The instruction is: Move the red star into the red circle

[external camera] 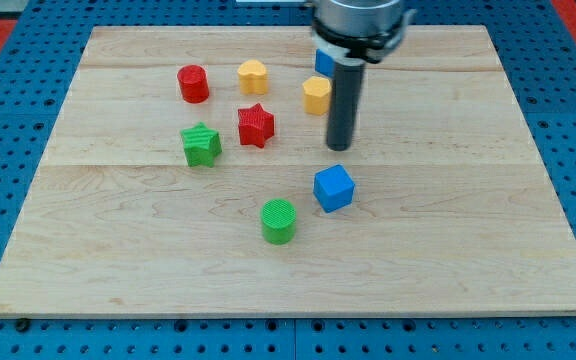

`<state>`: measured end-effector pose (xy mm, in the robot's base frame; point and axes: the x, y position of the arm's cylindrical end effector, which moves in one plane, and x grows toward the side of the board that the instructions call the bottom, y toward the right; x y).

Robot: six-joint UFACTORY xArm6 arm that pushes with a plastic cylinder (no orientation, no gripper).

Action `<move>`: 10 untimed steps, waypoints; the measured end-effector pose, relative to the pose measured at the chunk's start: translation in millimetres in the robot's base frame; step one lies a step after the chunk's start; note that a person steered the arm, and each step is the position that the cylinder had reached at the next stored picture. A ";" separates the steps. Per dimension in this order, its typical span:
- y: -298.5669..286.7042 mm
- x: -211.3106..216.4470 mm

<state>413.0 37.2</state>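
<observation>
Red star (256,125) sat mid-tabletop (448,250), apart from the red circle (193,83). My tip (340,148) stood upright at the star's right, touching no block. Bare wood lay between them.

Single camera, raised, looking down at slant across whole tabletop (468,230) from 6 o'clock edge toward 12 o'clock. Medium distance. Arm housing cropped at 12 o'clock. No second view.
</observation>
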 end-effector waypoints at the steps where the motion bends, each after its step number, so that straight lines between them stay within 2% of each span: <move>1: -40.2 1.8; 2: -70.6 1.9; 4: -124.3 -44.2; 5: -169.1 -43.1; 6: -179.3 -32.8; 7: -167.4 -4.8; 9: -135.4 21.3; 10: -136.4 8.5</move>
<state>421.4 -99.2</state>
